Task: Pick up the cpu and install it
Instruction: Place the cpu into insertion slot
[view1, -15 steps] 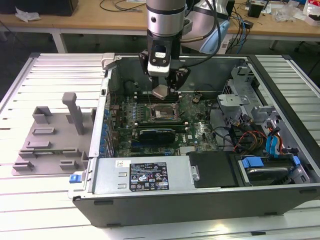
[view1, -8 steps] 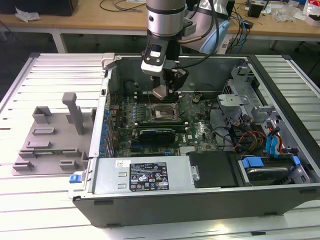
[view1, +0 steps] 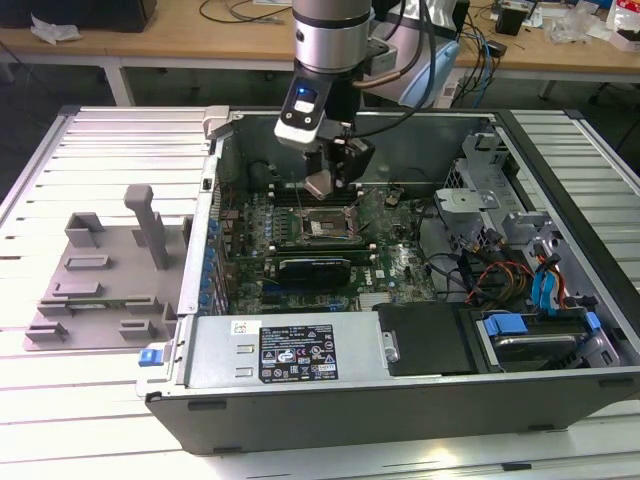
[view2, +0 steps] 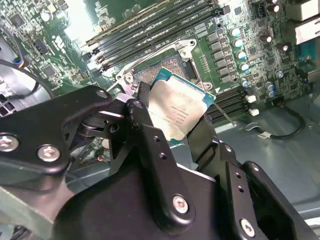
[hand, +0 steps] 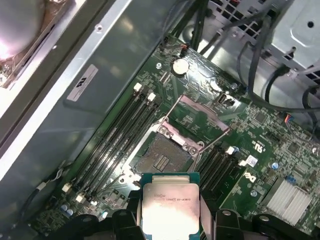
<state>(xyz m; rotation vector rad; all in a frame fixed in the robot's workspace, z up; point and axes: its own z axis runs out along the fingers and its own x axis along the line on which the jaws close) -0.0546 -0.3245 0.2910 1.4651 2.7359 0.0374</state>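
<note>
The hand (view1: 325, 181) is gripping the cpu (hand: 171, 207) by two opposite edges. The chip is hanging above the open socket (hand: 161, 156), clear of it, and is apparently tilting rather than lying level.

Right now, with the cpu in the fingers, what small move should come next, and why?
Probably ease the cpu down toward the socket, checking alignment: the fingers hold it above the board, and the socket's frame is flipped open, contacts bare.

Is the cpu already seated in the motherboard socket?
No: in the first wrist view the gripper holds the cpu apart from the socket, whose contact field lies bare.
</note>
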